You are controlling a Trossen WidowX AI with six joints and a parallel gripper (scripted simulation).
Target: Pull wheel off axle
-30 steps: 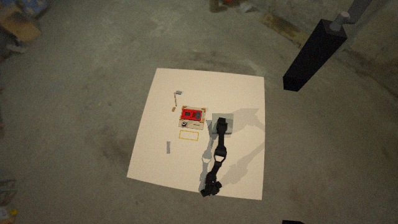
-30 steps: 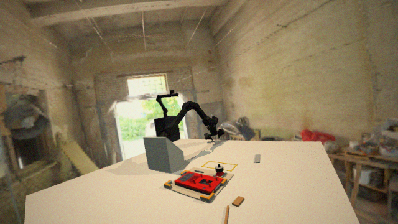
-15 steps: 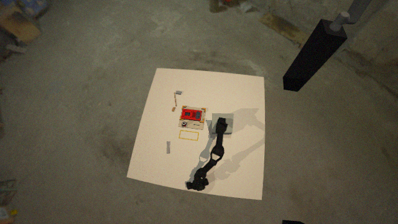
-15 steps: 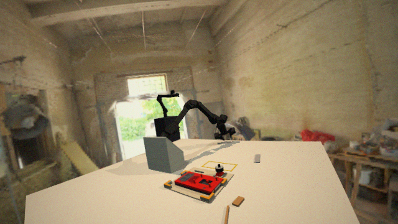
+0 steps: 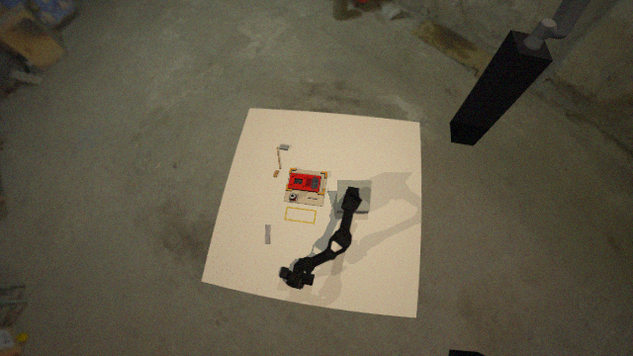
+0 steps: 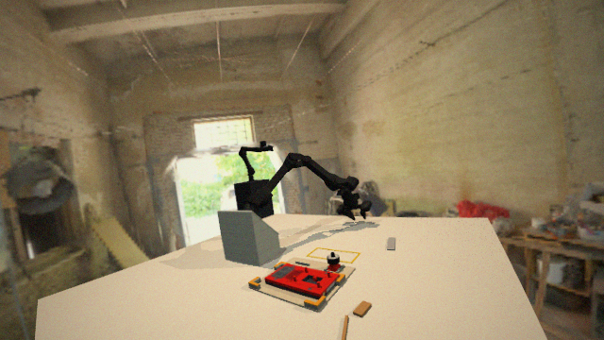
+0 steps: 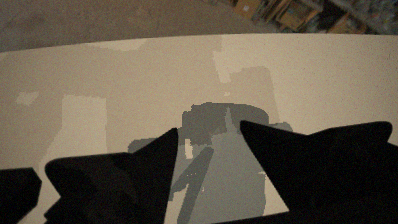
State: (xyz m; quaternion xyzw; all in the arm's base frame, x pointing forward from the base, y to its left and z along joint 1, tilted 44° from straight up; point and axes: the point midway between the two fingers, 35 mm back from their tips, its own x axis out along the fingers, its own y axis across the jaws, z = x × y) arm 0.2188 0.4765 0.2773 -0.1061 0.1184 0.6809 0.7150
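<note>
The table (image 5: 386, 148) carries 1 arm (image 5: 341, 237) extended toward its near edge. The gripper (image 5: 296, 278) hangs released, grasping nothing, well apart from the wheel (image 6: 333, 259), which sits on its axle beside the yellow marked area (image 5: 300, 215).

Wheel (image 6: 333, 258) on axle at board (image 6: 302, 283) corner, marked area (image 6: 333, 255) just behind; gripper (image 6: 359, 213) well apart.

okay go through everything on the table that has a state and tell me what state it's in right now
tool: open, holding nothing, above the table far from the board
wheel: on its upright axle, untouched
marked area: nothing inside it
red plate: lying flat on the board
</note>
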